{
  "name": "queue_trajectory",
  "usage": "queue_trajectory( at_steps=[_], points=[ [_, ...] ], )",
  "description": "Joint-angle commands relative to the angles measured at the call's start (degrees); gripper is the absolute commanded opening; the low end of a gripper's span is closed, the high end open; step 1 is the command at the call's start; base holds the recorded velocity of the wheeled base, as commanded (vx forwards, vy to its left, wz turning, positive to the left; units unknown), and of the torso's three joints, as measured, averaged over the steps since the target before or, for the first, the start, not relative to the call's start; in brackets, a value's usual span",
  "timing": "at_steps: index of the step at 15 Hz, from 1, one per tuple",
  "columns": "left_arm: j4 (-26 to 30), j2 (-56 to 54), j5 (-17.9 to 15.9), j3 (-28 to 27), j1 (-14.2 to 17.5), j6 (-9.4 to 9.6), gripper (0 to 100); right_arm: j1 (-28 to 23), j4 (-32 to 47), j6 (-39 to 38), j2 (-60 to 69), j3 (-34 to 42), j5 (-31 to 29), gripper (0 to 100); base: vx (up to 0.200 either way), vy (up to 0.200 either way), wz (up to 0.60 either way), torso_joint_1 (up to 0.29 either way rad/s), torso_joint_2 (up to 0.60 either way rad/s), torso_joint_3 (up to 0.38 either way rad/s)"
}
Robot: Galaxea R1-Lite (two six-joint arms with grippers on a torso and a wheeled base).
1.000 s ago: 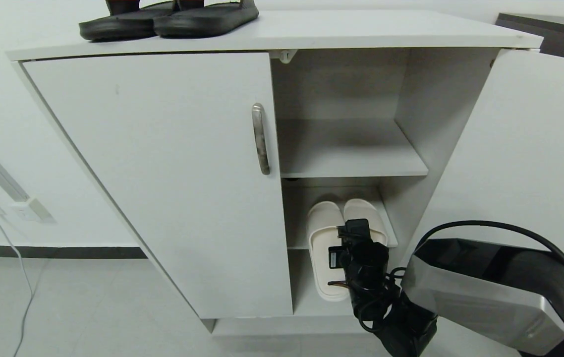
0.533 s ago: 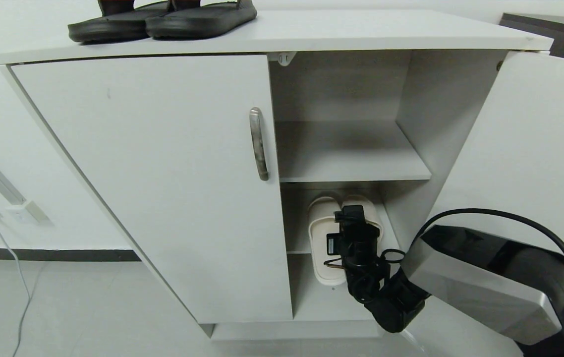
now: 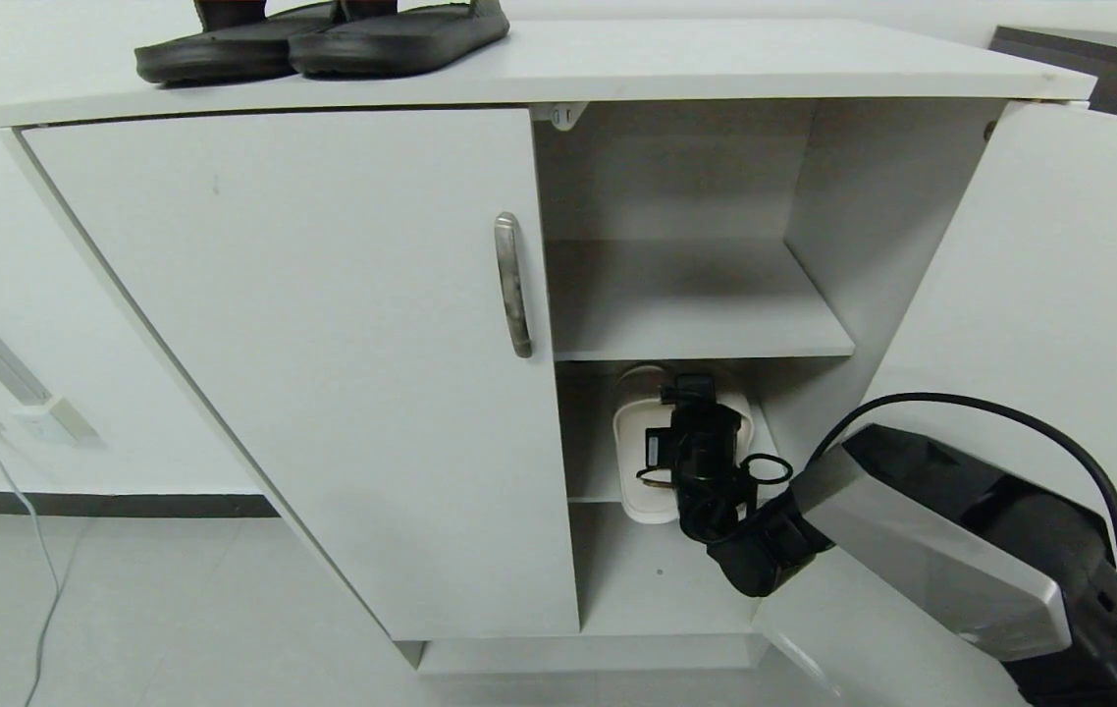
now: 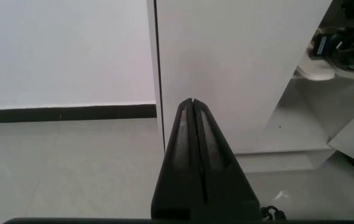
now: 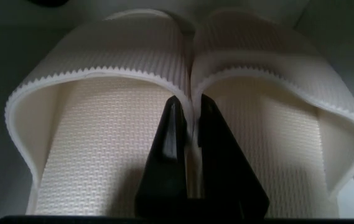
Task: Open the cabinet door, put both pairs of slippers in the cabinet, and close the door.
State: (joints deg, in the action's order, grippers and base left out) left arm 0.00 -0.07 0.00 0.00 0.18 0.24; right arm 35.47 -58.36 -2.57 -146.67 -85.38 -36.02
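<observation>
The right fingers (image 5: 172,143) are narrow and pinch together the inner strap walls of the white slippers (image 5: 96,155). The pair lies straight ahead of these fingers on the lower shelf (image 3: 586,471) of the cabinet (image 3: 863,216), with its long axis pointing inward and the toes deepest. The material looks like soft ribbed foam with saw-toothed strap edges. The left fingers (image 4: 183,143) are pressed together and empty. The smooth black slippers (image 3: 323,44) lie on the cabinet top, probably nearer to the left arm.

Two black slippers (image 3: 392,44), two white slippers (image 3: 632,462) — four in all; one cabinet (image 3: 716,59), two doors (image 3: 303,344), one handle (image 3: 512,285).
</observation>
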Motion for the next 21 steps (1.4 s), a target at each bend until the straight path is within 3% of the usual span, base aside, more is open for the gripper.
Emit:
queue_trajectory(
  at_steps=[1, 9, 10, 15, 21],
  points=[
    [0.00, 0.07, 0.00, 0.00, -0.01, 0.02, 0, -0.14, 1.40, 0.02, -0.82, -2.51, -0.01, 0, 0.000, 0.000, 0.00, 0.000, 0.00, 0.000],
    [0.00, 0.07, 0.00, 0.00, -0.01, 0.02, 0, -0.41, 3.69, -0.06, -2.75, -4.97, 0.69, 0, 0.000, 0.000, 0.00, 0.000, 0.00, 0.000],
    [0.00, 0.07, 0.00, 0.00, -0.01, 0.02, 0, -0.58, 4.22, -0.15, -2.75, -5.50, 0.69, 100, 0.000, 0.000, 0.00, 0.000, 0.00, 0.000],
    [0.00, 0.07, 0.00, 0.00, -0.01, 0.02, 0, -0.05, 3.60, -0.06, -0.38, -0.57, 2.45, 100, 0.000, 0.000, 0.00, 0.000, 0.00, 0.000],
    [0.00, 0.07, 0.00, 0.00, -0.01, 0.02, 0, 5.13, -5.98, -0.06, 12.02, 19.55, 1.92, 100, 0.000, 0.000, 0.00, 0.000, 0.00, 0.000]
  ],
)
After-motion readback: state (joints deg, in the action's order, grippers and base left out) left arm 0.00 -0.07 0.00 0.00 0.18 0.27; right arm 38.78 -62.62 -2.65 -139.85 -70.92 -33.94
